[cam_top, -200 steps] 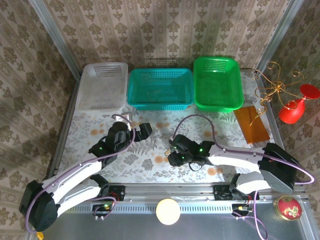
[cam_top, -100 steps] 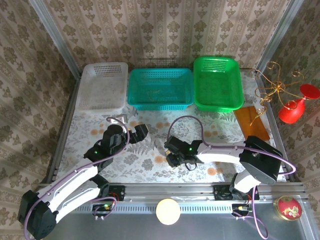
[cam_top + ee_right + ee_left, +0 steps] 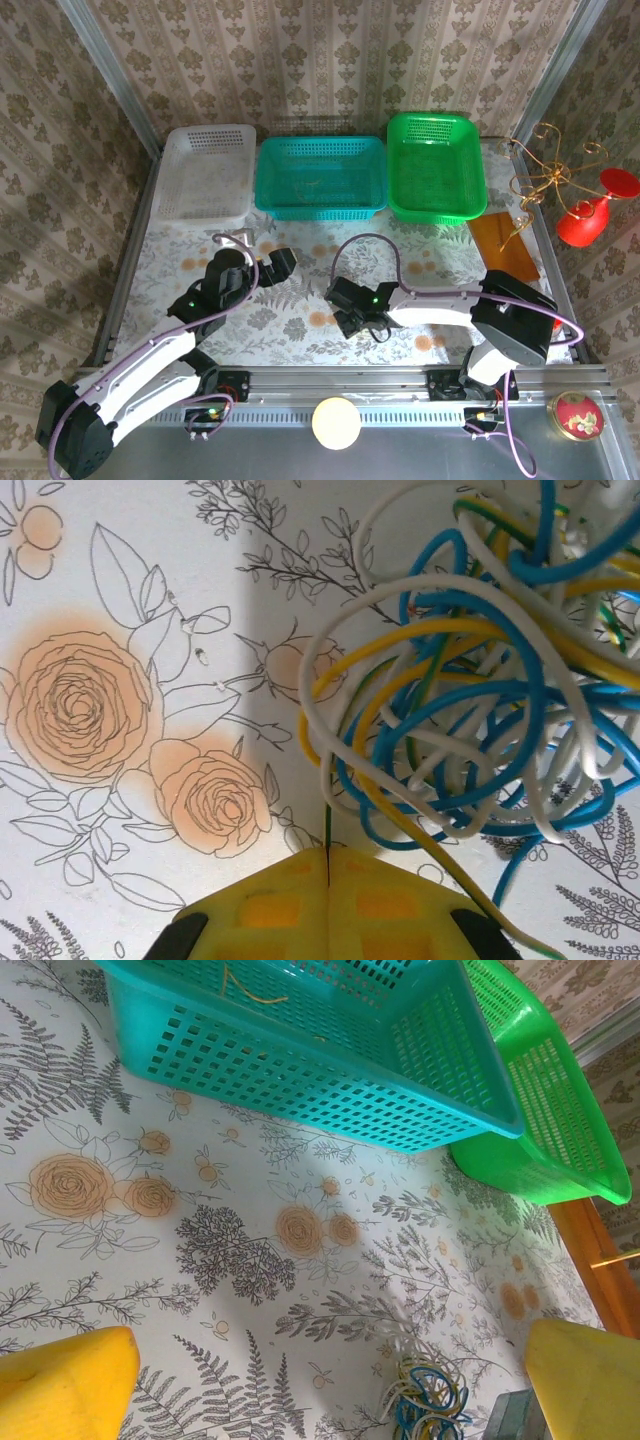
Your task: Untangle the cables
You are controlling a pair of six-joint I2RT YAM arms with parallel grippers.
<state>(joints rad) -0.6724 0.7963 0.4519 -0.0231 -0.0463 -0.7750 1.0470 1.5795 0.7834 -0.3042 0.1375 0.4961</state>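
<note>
Barely begun, I judge: one yellow strand (image 3: 245, 990) lies in the teal basket (image 3: 300, 1070). In front of that basket the cables (image 3: 470, 730) sit knotted. The right hand (image 3: 328, 858) is clenched, apparently pinching a thin wire. The left hand (image 3: 322, 1378) is released.

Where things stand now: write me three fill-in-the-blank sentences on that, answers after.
1. The right gripper is ___, right beside the cables.
2. The left gripper is ___, above the flowered table.
3. Of the three baskets in the row, the teal basket stands in the ___.
Missing words: shut; open; middle.
</note>
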